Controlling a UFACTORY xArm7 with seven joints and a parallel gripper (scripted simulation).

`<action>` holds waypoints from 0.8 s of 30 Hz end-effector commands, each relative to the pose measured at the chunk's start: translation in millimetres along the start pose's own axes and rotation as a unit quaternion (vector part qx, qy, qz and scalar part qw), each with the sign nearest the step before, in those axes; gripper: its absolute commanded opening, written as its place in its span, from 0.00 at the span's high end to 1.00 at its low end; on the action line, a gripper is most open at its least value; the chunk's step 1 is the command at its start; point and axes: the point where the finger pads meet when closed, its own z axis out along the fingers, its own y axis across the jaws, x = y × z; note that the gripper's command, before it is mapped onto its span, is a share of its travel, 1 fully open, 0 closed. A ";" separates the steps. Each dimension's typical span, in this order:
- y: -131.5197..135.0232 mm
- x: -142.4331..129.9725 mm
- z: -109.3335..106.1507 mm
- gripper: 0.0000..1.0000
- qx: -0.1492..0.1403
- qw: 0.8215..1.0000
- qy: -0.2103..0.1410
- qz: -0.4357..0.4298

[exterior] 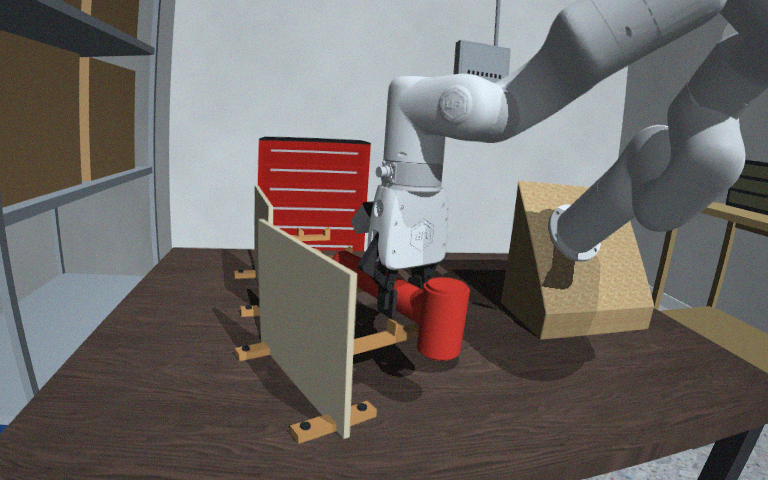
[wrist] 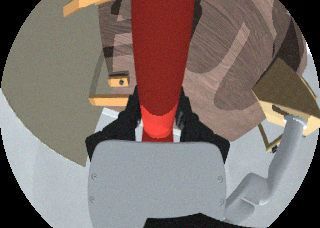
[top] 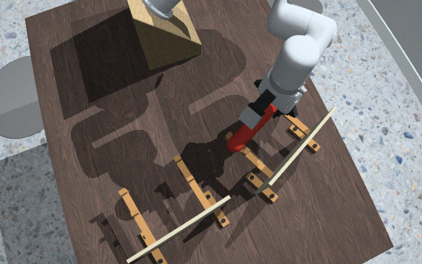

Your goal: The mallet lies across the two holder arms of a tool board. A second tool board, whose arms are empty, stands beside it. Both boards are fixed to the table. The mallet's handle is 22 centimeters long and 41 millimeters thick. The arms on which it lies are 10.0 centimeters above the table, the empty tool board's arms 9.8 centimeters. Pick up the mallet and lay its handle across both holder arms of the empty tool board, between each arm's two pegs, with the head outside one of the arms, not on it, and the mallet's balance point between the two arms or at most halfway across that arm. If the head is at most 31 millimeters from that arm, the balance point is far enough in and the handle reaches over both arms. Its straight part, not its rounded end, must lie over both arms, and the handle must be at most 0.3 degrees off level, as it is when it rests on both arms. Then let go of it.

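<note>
Gripping the red mallet (exterior: 436, 315) by its handle, the gripper (exterior: 399, 297) hangs (fingers clamped) over the near board's holder arms (exterior: 385, 337).
</note>
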 end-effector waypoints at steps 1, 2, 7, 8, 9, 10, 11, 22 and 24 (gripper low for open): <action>-0.3 0.5 4.3 1.00 0.001 1.000 0.001 0.000; -0.3 0.5 4.3 1.00 0.001 1.000 0.001 0.000; -0.2 0.4 8.6 1.00 0.001 1.000 0.001 0.000; -0.2 0.4 9.0 1.00 0.001 1.000 0.001 0.000; -0.2 0.4 9.1 1.00 0.001 1.000 0.001 0.000; -0.2 0.4 9.2 1.00 0.001 1.000 0.001 0.000; -0.2 0.4 9.2 1.00 0.001 1.000 0.001 0.000; -0.2 0.4 9.2 0.00 0.001 1.000 0.001 0.000; -0.2 0.4 9.2 0.00 0.001 1.000 0.001 0.000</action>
